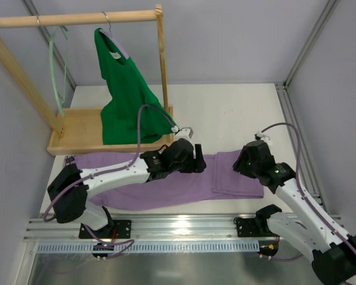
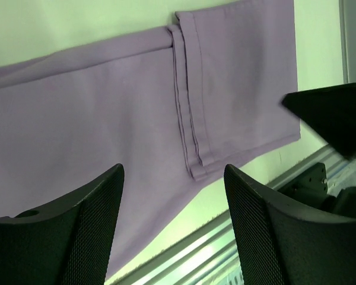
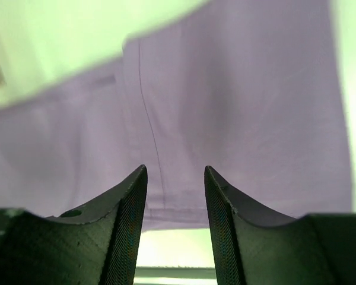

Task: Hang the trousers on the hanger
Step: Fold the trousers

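Note:
The lilac trousers [image 1: 166, 187] lie flat across the table in front of the arms, partly folded, with stitched edges [image 2: 190, 119] stacked near their right end. The pale mint hanger [image 1: 53, 77] hangs from the wooden rail at the far left, away from both arms. My left gripper [image 1: 199, 160] hovers open over the middle of the trousers [image 2: 95, 95], with nothing between its fingers [image 2: 174, 172]. My right gripper [image 1: 242, 161] is open over the right end of the cloth [image 3: 243, 107], its fingers [image 3: 175, 170] empty and near the cloth's near edge.
A wooden rack [image 1: 77, 133] with a base tray stands at the back left. A bright green top [image 1: 127, 101] hangs from its rail on a metal-hooked hanger. A metal rail [image 1: 184, 222] runs along the near table edge. Frame posts border the right side.

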